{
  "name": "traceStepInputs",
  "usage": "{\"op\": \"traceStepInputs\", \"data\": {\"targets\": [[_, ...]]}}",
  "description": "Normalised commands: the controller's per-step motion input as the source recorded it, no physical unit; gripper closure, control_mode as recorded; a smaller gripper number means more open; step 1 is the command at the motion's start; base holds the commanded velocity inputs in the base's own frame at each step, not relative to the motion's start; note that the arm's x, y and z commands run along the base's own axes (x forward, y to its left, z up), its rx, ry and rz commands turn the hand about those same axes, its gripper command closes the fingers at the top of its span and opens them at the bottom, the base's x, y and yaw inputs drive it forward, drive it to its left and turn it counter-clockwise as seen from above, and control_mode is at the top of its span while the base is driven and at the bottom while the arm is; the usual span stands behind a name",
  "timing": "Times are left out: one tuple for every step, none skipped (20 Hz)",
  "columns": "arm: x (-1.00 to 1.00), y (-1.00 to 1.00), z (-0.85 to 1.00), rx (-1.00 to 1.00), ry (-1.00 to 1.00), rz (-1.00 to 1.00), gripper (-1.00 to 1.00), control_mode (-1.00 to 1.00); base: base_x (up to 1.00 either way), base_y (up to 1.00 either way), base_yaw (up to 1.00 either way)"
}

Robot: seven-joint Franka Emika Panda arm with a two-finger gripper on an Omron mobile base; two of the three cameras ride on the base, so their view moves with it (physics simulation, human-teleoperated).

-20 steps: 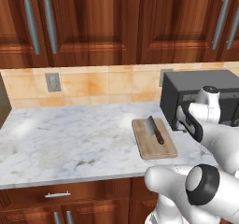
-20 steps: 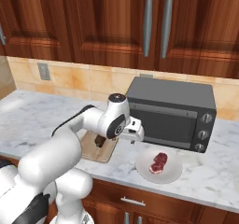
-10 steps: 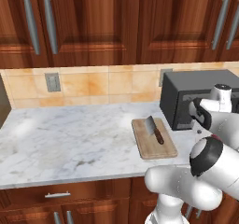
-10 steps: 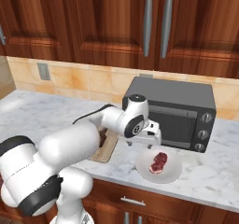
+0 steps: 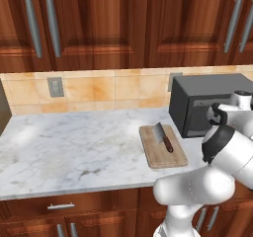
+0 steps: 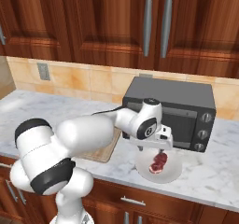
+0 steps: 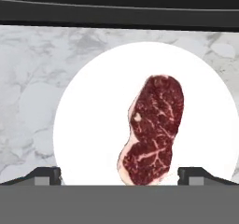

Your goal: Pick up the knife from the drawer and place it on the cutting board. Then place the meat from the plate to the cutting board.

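The knife point(image 5: 163, 137) lies on the cutting board point(image 5: 163, 154), grey blade to the back, brown handle toward the front. To the board's right, the meat point(image 6: 158, 162) rests on the white plate point(image 6: 173, 174) in front of the microwave. My gripper point(image 6: 152, 151) hangs open just above the plate. In the hand view the meat point(image 7: 151, 129) sits on the plate point(image 7: 88, 125) between my gripper's point(image 7: 121, 177) spread fingertips point(image 7: 45, 175), untouched. The arm hides most of the cutting board point(image 6: 103, 152) in the right base view. A drawer point(image 5: 64, 207) under the counter is closed.
A dark microwave point(image 6: 175, 108) stands against the tiled wall right behind the plate. Marble counter point(image 5: 74, 147) stretches left of the board. Wooden cabinets point(image 5: 99, 23) hang overhead. The counter's front edge runs just in front of the plate.
The arm has swung right, from beside the cutting board to above the plate. The knife stays on the board, and the jaws have stayed wide apart.
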Motion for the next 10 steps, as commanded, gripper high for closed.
{"op": "traceStepInputs", "data": {"targets": [[0.00,-0.36,-0.37,0.00,0.04,0.00,-1.00,-1.00,0.00,0.00,0.00],[0.00,-0.35,-0.34,0.00,0.03,0.00,-1.00,-1.00,0.00,0.00,0.00],[0.00,-0.31,-0.36,0.00,0.05,0.00,-1.00,-1.00,0.00,0.00,0.00],[0.00,-0.28,-0.36,0.00,0.05,0.00,-1.00,-1.00,0.00,0.00,0.00],[0.00,-0.24,-0.35,0.00,0.04,0.00,-1.00,-1.00,0.00,0.00,0.00],[0.00,-0.13,-0.29,0.00,0.00,0.00,-1.00,-1.00,0.00,0.00,0.00],[0.00,-0.08,-0.33,0.00,0.00,0.00,-1.00,-1.00,0.00,0.00,0.00],[0.00,-0.11,-0.34,0.00,0.00,0.00,-1.00,-1.00,0.00,0.00,0.00],[0.00,-0.09,-0.28,0.00,0.00,0.00,-1.00,-1.00,0.00,0.00,0.00],[0.00,-0.05,-0.19,0.00,0.00,0.00,-1.00,-1.00,0.00,0.00,0.00]]}}
